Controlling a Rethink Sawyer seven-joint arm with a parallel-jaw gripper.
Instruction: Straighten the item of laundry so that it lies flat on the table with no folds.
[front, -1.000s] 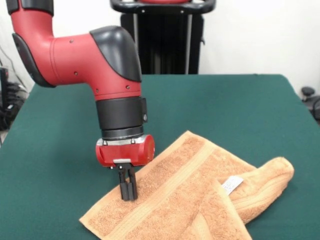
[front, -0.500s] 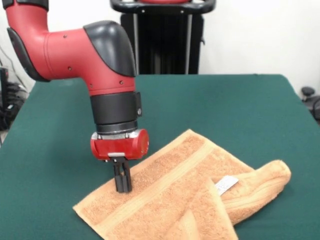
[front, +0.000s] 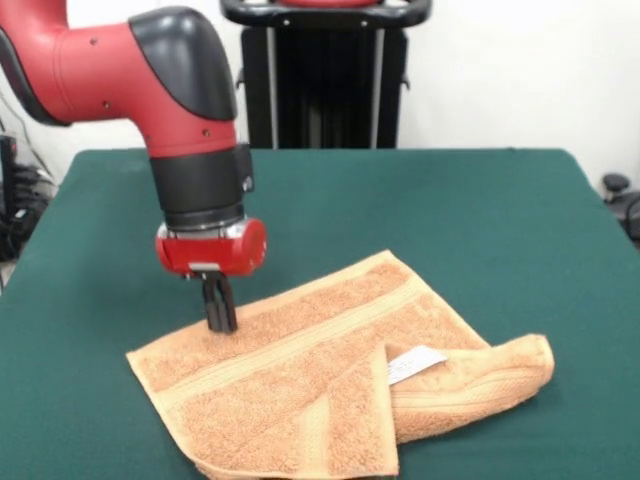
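The claw (front: 220, 318) is down on the towel (front: 330, 385), fingers drawn tight together with nothing between the tips, right at the towel's far edge near its left corner. That contact point makes sense: press the cloth near an edge and the whole sheet can be dragged, not just bunched in the middle. The arm (front: 150, 80) reaches in from the upper left, wrist pointing down at a slant, so the pull looks set to run toward that left side.

The towel lies on the near half of the green surface (front: 450, 210), toward the front edge and a little left of centre. Most of the left part lies flat, a woven band running across it. The right side is the trouble: one corner is folded over on top, a flap coming to a point near the bottom edge, with the small white label (front: 415, 364) showing beside it, and the right end is rolled into a thick, doubled lump.

So the job looks partway there at best. Pressing near the far left edge anchors the flat part, but the folded flap and the doubled right end sit well away from the fingers, and dragging alone may not open them.
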